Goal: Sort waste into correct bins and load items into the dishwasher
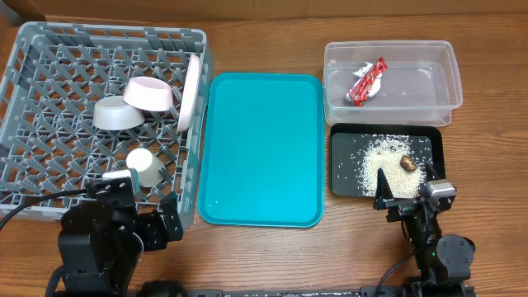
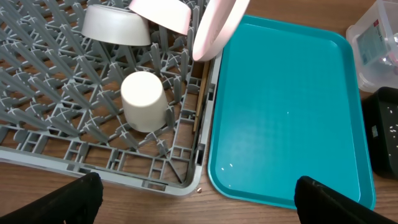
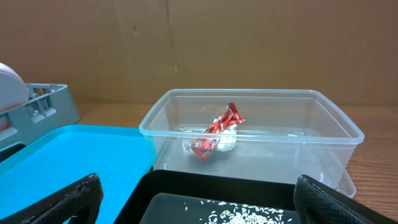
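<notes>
The grey dish rack (image 1: 49, 49) holds the white plate (image 1: 191, 91) on edge, the pinkish dish (image 1: 148, 93), the grey bowl (image 1: 115, 114) and the upturned white cup (image 1: 145, 165). The chopsticks (image 2: 200, 99) lie along the rack's right wall. The red-and-white wrapper (image 1: 367, 81) lies in the clear tub (image 1: 450, 78). Rice (image 1: 384, 161) and the brown lump (image 1: 407, 162) lie in the black tray (image 1: 342, 165). My left gripper (image 2: 199, 208) is open and empty over the rack's front right corner. My right gripper (image 1: 407, 191) is open and empty at the black tray's near edge.
A large teal tray (image 1: 264, 148) lies between the rack and the bins, with nothing on it. One small grain (image 2: 199, 188) lies on the wood by the rack's front corner. A brown wall stands behind the tub in the right wrist view.
</notes>
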`<state>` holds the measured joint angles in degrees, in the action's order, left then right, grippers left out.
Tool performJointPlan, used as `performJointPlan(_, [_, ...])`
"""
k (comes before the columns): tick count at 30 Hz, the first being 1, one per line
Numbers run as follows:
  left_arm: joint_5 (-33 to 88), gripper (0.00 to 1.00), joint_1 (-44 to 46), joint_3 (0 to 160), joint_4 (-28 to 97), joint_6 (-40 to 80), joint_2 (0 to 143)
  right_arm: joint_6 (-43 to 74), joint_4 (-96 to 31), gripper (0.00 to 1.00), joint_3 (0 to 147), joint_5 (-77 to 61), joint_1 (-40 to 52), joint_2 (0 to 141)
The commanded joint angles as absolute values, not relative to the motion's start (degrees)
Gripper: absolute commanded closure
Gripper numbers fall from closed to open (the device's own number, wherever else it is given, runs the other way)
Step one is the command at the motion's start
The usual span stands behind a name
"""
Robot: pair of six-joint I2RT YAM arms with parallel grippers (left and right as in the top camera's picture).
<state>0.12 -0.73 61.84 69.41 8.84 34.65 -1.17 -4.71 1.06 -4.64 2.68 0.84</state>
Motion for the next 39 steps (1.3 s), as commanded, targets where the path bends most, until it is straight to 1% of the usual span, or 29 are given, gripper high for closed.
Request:
performJointPlan(1, [-0.56,0.0,-0.62,61.65,69.3,8.16,34.48,-1.76,-4.4,0.0,0.45,-5.04,2.5,0.16])
performJointPlan(27, [-0.58,0.0,-0.62,61.6,69.32,8.16,34.41,-1.76,-4.4,0.0,0.45,-5.04,2.5,0.16])
performJointPlan(29, [-2.04,0.0,-0.86,61.49,69.14,6.94,34.17,-1.76,-4.4,0.0,0.45,-5.04,2.5,0.16])
performJointPlan(33, [-2.09,0.0,-1.91,56.8,63.88,6.22,30.52,-1.76,-4.4,0.0,0.45,-5.04,2.5,0.16])
performJointPlan(39, [-1.89,0.0,-1.89,36.75,45.01,7.77,17.15,-1.76,-4.4,0.0,0.45,-5.02,2.5,0.16])
